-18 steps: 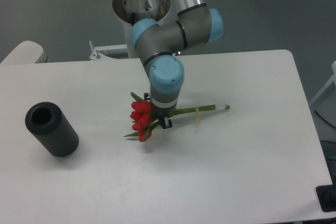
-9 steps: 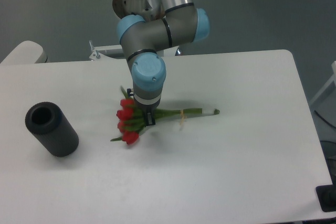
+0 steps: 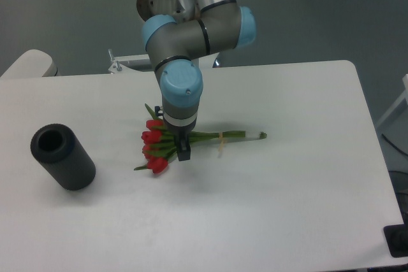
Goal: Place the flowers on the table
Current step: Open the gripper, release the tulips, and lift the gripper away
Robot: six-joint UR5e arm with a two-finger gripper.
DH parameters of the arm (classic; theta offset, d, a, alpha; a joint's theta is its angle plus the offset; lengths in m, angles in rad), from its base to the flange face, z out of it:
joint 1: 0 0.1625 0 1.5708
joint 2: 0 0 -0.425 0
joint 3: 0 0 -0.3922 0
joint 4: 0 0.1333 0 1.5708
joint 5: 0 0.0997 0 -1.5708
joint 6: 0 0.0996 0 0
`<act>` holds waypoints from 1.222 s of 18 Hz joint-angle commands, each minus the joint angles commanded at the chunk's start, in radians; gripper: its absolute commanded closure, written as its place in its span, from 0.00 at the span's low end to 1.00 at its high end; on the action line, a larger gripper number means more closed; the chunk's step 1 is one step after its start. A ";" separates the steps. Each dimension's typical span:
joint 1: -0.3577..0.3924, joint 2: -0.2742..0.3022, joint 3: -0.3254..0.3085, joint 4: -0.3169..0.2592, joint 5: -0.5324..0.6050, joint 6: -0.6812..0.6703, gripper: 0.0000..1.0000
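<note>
Change: against the view half a second earlier, the arm and the flowers sit almost where they were; the wrist is turned slightly, and the dark fingertip now shows a little lower and to the right over the stems.
Gripper: the black two-finger gripper (image 3: 182,146) points straight down from the grey and light-blue wrist, directly over the leaves where the buds meet the stems. The wrist hides most of the fingers, but they are opening to let go of the stems.
Flowers: the small bunch of red tulip buds with green leaves and thin green stems (image 3: 156,150) lies under the gripper. The buds fan out to the image-left of the fingers; the stems run to the image-right, tied by a pale band.
Table: the large white smooth tabletop with rounded corners (image 3: 274,208) carries the bunch, near its middle.
Cylinder: a black hollow cylinder (image 3: 62,157) stands upright, well apart from the gripper, toward the image-left.
</note>
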 joint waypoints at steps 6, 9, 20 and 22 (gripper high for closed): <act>0.057 -0.084 0.124 -0.005 0.012 0.000 0.00; 0.098 -0.135 0.202 -0.014 0.012 0.000 0.00; 0.130 -0.281 0.399 -0.017 0.031 -0.002 0.00; 0.135 -0.290 0.416 -0.020 0.031 -0.002 0.00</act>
